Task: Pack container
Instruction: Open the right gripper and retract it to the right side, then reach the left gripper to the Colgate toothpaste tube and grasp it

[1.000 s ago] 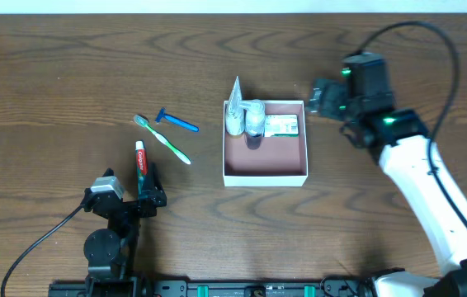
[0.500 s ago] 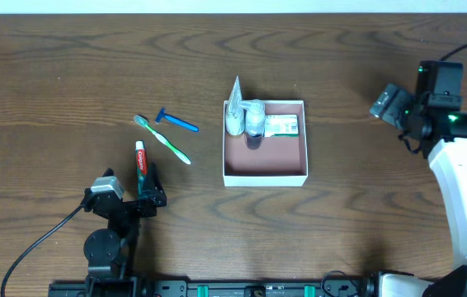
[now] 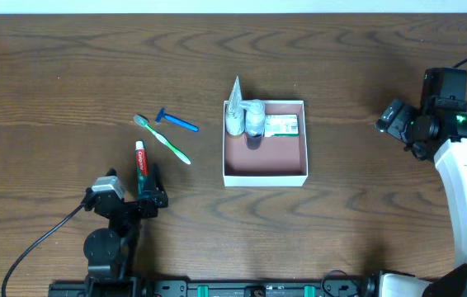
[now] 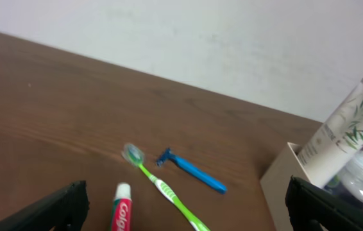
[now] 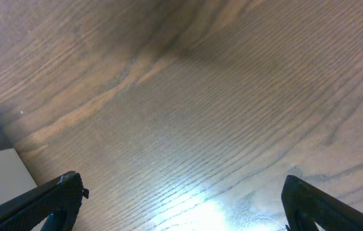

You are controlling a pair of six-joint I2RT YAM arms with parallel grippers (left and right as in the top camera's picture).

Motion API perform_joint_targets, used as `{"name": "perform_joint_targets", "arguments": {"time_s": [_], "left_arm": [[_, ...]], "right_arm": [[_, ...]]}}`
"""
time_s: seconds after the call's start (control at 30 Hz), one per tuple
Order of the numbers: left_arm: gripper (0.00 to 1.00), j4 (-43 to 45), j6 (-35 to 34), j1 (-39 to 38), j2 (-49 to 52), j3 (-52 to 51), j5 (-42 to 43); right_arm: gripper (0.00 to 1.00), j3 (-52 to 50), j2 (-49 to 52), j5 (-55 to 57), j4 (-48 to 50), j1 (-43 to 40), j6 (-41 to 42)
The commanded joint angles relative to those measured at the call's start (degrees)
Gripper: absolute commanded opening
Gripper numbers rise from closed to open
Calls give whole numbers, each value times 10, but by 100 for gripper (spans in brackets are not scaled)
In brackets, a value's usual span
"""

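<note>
Left gripper [image 3: 153,188]: position unchanged from a second ago, at the near-left of the table [image 3: 52,82]. Jaws spread wide, nothing between them. The toothpaste [image 3: 141,162] lies well below its fingers; there is no contact.

Beyond the toothpaste, the green toothbrush [image 3: 163,139] lies on a diagonal. The blue razor [image 3: 176,121] is close behind it. None of the three has shifted.

The container [image 3: 266,157] sits at table centre, unmoved. A white tube [image 3: 234,106], a clear bottle [image 3: 254,120] and a green-and-white carton [image 3: 281,125] crowd its far wall. The near half of its floor is bare.

Right gripper [image 3: 390,120]: a second ago it hung just off the container's far-right corner. It has withdrawn to the right side of the table, well apart from the container. Jaws fully spread, empty, over bare wood.

Open tabletop runs between the container and the right gripper, and along the far edge.
</note>
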Motion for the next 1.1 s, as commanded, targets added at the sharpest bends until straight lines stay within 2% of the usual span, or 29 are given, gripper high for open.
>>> {"name": "perform_joint_targets", "arguments": {"time_s": [0.0,0.2,0.47,0.77,1.07], "left_arm": [[98,-50,-47,2,34,28,29],[98,-163,-44,2,225,187,-16],[98,-261,61,2,536,421,-2],[98,-233,104,2,735,439,-5],[98,-223,137,2,824,439,-29]], "right_arm": [[99,7,-11,4,0,-4,4],[99,7,-11,3,0,-4,4],[99,7,-11,3,0,-4,3],[99,7,-11,3,0,-4,4],[99,7,-11,3,0,-4,4]]}}
